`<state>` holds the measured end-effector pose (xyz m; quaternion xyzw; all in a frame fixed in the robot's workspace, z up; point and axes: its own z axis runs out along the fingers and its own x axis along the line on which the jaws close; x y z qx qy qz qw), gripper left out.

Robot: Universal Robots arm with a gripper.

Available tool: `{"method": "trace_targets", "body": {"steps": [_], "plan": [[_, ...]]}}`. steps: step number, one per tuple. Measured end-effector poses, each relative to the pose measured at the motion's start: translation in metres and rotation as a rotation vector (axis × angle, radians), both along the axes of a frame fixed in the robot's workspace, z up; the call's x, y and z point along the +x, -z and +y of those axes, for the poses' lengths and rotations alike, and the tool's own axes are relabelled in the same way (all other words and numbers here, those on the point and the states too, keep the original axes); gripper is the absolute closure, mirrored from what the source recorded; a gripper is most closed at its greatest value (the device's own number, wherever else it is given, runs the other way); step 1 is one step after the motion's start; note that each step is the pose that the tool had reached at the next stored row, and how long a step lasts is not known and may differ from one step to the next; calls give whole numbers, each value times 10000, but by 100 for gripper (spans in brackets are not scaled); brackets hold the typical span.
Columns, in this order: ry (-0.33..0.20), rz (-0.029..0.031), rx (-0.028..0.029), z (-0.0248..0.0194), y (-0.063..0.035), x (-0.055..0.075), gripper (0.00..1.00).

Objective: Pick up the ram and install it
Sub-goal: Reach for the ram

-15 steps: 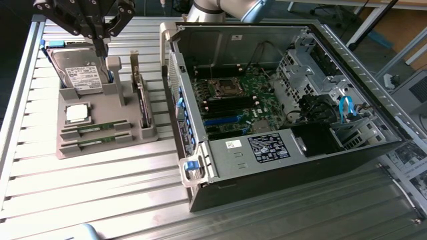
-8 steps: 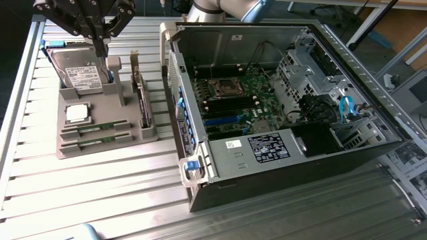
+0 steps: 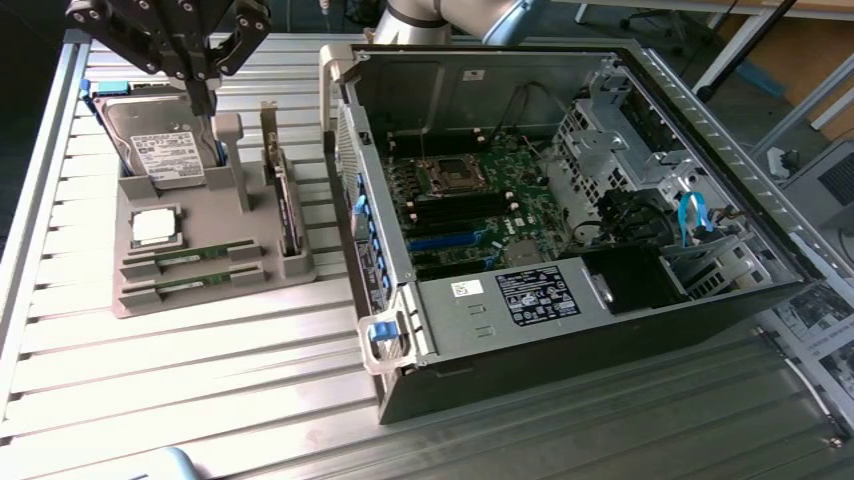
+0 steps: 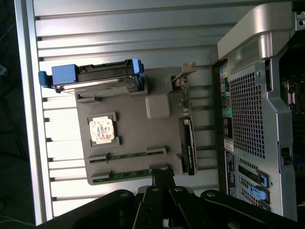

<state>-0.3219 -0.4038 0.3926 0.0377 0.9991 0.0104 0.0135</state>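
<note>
Two thin green ram sticks lie side by side in slots of a grey holder tray (image 3: 267, 272): one ram stick (image 3: 200, 255) and its twin (image 3: 198, 283). In the wrist view they are the ram stick (image 4: 126, 156) and its twin (image 4: 119, 175). My gripper (image 3: 200, 100) hangs high over the tray, on the ram sticks' side, with its fingers shut and nothing between them. In the wrist view the shut gripper (image 4: 162, 177) lines up by the outer ram stick, well above it.
The tray also holds an upright hard drive (image 3: 160, 145), a square silver processor (image 3: 154, 226) and an upright expansion card (image 3: 283, 205). To the exterior view's right stands the open computer case (image 3: 574, 200), its motherboard's black memory slots (image 3: 461, 208) exposed. All rest on a slatted metal table (image 3: 200, 370).
</note>
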Motion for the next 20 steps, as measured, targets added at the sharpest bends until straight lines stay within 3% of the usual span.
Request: {"method": "trace_targets", "body": {"steps": [20], "plan": [[0, 0, -8, -49, 5, 0, 89]]}}
